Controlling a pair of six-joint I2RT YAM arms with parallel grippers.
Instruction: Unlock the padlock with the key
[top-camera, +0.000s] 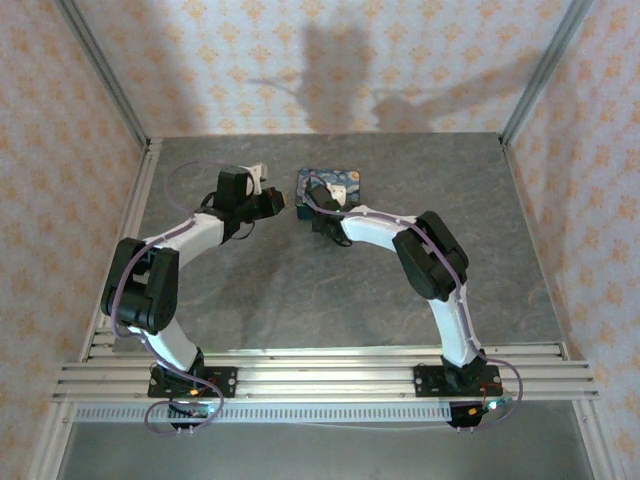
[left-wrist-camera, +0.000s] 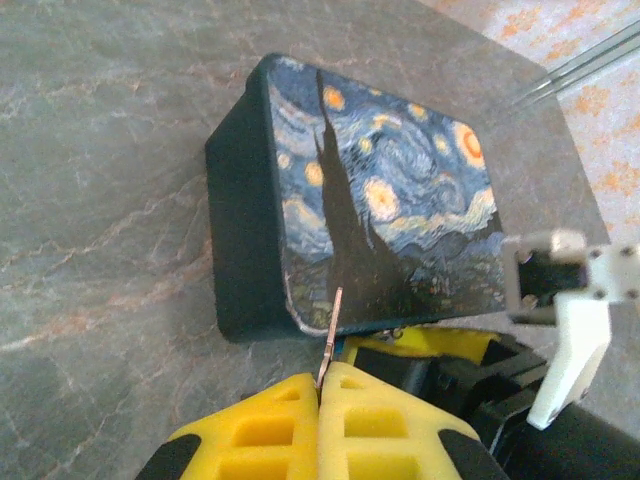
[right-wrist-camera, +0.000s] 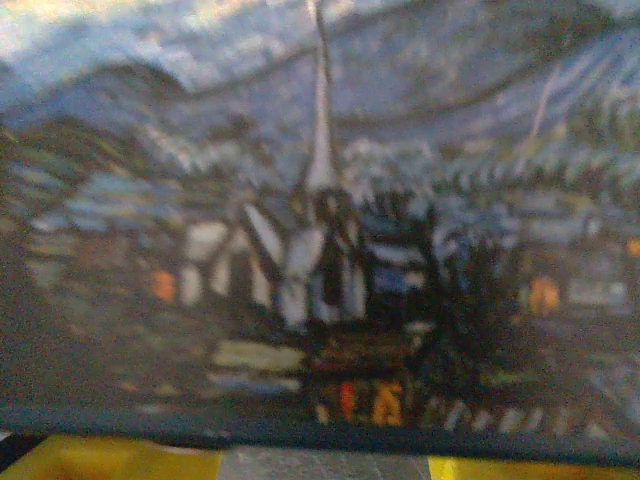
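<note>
Yellow pads of the left gripper (left-wrist-camera: 320, 388) clamp the key (left-wrist-camera: 333, 322), its tip at the box (left-wrist-camera: 380, 190) corner. Right gripper (right-wrist-camera: 320, 466) stands open against the box. Step in hand: key approach. Next move calls for aligning the tip with the padlock keyhole, which cannot be made out.

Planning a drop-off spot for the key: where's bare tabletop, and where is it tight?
Free: the grey stone-look tabletop between the two arms, bordered by the near rail; also the stretch right of the right arm, out to the side frame. Crowded: around the blue swirl-painted rectangular box, where the left gripper, pinching the thin silver key, and the right gripper sit close together.
</note>
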